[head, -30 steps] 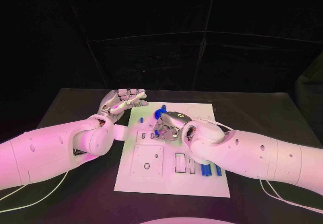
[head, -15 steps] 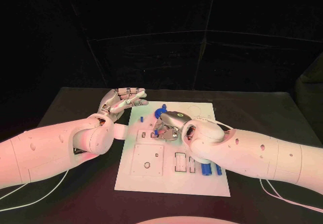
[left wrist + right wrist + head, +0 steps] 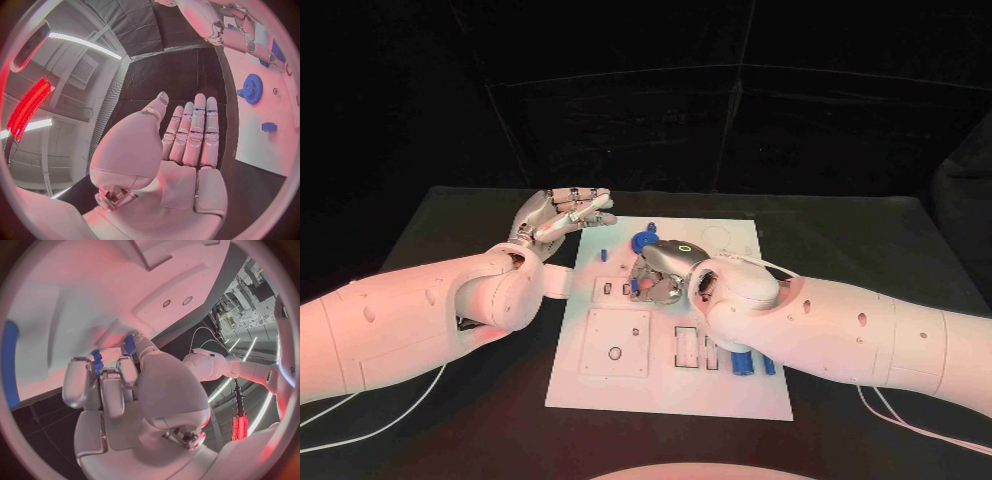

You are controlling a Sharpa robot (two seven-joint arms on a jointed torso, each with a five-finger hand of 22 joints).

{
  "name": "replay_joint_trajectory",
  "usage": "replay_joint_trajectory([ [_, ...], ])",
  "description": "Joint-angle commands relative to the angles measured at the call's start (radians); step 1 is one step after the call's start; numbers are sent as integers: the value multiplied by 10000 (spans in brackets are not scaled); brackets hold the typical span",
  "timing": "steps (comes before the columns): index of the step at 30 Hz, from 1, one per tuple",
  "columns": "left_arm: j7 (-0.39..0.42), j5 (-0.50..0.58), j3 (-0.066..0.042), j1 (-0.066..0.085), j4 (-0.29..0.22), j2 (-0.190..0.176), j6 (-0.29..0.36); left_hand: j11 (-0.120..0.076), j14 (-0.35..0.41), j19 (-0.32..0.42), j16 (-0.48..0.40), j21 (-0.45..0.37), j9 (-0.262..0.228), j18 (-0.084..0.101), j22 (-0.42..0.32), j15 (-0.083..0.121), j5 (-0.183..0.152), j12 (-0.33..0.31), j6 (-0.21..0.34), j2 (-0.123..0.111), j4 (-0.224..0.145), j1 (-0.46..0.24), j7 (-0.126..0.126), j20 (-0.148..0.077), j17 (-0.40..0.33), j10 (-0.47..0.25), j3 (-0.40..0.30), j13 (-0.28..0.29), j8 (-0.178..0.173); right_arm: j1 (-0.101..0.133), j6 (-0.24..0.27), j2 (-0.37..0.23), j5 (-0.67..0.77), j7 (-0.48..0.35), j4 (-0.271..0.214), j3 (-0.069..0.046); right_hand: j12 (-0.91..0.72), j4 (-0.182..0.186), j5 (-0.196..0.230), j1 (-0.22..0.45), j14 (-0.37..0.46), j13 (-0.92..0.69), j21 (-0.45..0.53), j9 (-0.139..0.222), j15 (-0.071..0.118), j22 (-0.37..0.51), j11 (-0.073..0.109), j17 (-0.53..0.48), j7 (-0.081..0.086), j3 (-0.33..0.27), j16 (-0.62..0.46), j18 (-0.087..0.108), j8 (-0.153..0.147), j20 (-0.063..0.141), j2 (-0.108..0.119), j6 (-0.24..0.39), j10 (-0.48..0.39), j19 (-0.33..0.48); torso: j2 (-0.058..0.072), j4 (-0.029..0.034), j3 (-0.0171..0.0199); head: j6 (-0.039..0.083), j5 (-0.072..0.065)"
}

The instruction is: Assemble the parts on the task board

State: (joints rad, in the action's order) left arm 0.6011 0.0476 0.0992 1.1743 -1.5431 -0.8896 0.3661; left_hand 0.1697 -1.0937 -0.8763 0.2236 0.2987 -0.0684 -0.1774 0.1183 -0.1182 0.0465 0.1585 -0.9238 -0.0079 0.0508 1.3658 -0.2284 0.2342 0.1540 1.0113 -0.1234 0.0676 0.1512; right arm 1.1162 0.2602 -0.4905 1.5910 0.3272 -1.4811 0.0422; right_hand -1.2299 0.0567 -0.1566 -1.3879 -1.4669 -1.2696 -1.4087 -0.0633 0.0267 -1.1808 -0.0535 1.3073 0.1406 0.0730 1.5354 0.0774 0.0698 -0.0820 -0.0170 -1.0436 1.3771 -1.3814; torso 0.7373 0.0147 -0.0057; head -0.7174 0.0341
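Pinching small blue part (image 3: pixel 129 344) between fingers (image 3: pixel 127 371), right hand (image 3: pixel 664 270) presses down on middle of task board (image 3: pixel 733 390). Task board lies flat at centre of black counter (image 3: pixel 877 240). Left hand (image 3: pixel 564 215) hovers released, fingers (image 3: pixel 195 131) straight, off board's far left corner, near blue gear (image 3: pixel 252 88). More blue parts (image 3: pixel 744 363) rest near board's front, beside right forearm.
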Motion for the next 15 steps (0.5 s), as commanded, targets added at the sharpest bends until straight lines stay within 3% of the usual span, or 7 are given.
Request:
replay_joint_trajectory([
  [1,49,0,-8,17,-6,9,-109,18,-32,-79,-36,-50,16,-65,-14,-41,36,-42,-50,67,-52,5,-5,19,14,70,9,-17,-57,-15,-191,-9,230,262,-8,25,81,64,28,58,-848,2,68,-16,-66,25,1,1804,14,-10,-58,8,-42,-47,128,116,-84,47,0,-1,1,-2,6],
  [9,44,0,-8,16,-7,5,-106,20,-41,-87,-58,-61,16,-66,-28,-40,36,-63,-56,78,-85,14,-10,19,23,80,0,-17,-65,-20,78,9,284,417,-29,25,425,265,-118,481,-842,321,125,3,-127,117,-73,1784,84,-252,-74,23,-78,-102,544,610,-312,88,0,-2,-3,-1,7],
  [15,43,0,-8,16,-3,0,-109,20,-41,-87,-58,-61,16,-66,-28,-40,36,-63,-56,78,-85,14,-10,19,23,80,0,-17,-65,-28,322,17,306,546,-69,25,454,491,-103,754,-839,377,148,-14,-165,148,-114,1773,119,-499,-84,29,-45,-140,694,835,-344,97,2,-2,0,4,6],
])
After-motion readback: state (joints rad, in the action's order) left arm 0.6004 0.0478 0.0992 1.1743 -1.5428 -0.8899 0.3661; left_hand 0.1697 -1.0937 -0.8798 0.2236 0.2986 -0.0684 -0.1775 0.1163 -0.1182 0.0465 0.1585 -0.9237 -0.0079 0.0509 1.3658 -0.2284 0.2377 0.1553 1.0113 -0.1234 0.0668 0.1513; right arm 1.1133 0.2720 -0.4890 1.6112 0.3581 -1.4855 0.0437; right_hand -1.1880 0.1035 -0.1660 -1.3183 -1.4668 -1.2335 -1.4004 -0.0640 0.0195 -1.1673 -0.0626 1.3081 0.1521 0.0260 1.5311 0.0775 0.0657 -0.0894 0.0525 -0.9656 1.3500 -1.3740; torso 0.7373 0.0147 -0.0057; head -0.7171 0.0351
